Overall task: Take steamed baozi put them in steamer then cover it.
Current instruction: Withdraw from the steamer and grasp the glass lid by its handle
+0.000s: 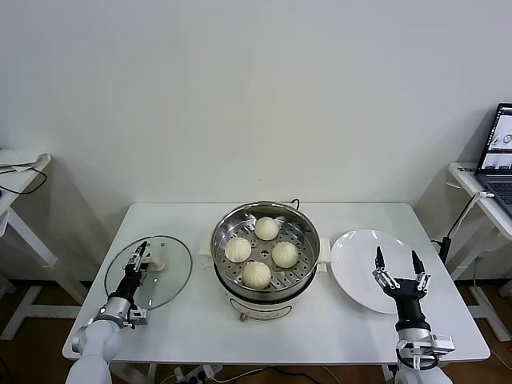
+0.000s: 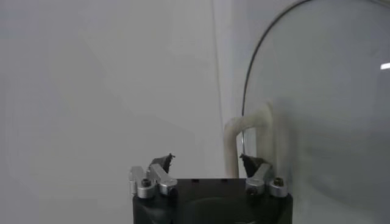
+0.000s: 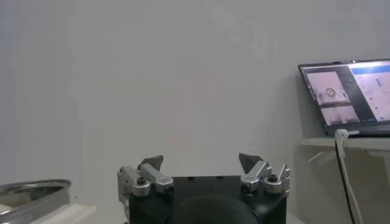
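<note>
The steamer (image 1: 304,230) stands uncovered at the table's middle. Four baozi lie on its perforated tray: one at the back (image 1: 266,228), one on the left (image 1: 238,250), one on the right (image 1: 285,254), one at the front (image 1: 256,274). The cover (image 1: 170,280) lies flat on the table to the steamer's left, its white handle (image 1: 156,262) up. My left gripper (image 1: 139,256) is open over the cover, right beside the handle. In the left wrist view the handle (image 2: 247,135) stands just past one fingertip (image 2: 251,162). My right gripper (image 1: 398,266) is open and empty above the white plate.
An empty white plate (image 1: 356,264) lies right of the steamer. The steamer's rim shows in the right wrist view (image 3: 30,187). A laptop (image 1: 500,148) sits on a side table at the far right, and another side table (image 1: 20,168) stands far left.
</note>
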Robot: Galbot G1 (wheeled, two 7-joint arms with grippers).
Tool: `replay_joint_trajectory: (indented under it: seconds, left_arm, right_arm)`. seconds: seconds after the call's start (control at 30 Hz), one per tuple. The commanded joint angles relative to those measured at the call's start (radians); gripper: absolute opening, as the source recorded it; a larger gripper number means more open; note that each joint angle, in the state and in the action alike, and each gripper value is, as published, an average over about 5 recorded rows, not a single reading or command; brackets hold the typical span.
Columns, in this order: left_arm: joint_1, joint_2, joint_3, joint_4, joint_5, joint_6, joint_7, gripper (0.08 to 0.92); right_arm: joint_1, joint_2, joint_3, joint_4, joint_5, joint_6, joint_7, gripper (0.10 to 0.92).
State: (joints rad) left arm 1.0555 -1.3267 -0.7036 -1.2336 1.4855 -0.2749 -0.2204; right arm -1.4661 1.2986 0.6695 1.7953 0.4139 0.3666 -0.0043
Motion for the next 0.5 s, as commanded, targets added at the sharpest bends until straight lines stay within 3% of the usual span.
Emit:
replay_joint_trajectory:
  seconds: [0.03, 0.37, 0.5]
  left_arm:
    - [-0.004, -0.003, 0.000, 0.006, 0.005, -0.002, -0.005, 0.549]
    - [0.027, -0.005, -0.008, -0.093, -0.002, 0.002, -0.008, 0.256]
    - [0.060, -0.001, -0.016, -0.188, -0.016, 0.018, 0.004, 0.189]
  right_arm:
    - [0.004, 0.000, -0.006, -0.003, -0.001, 0.001, 0.000, 0.823]
    - [0.016, -0.002, -0.013, -0.014, 0.000, 0.001, 0.001, 0.823]
    - [0.021, -0.003, -0.015, -0.017, 0.001, 0.001, 0.003, 0.823]
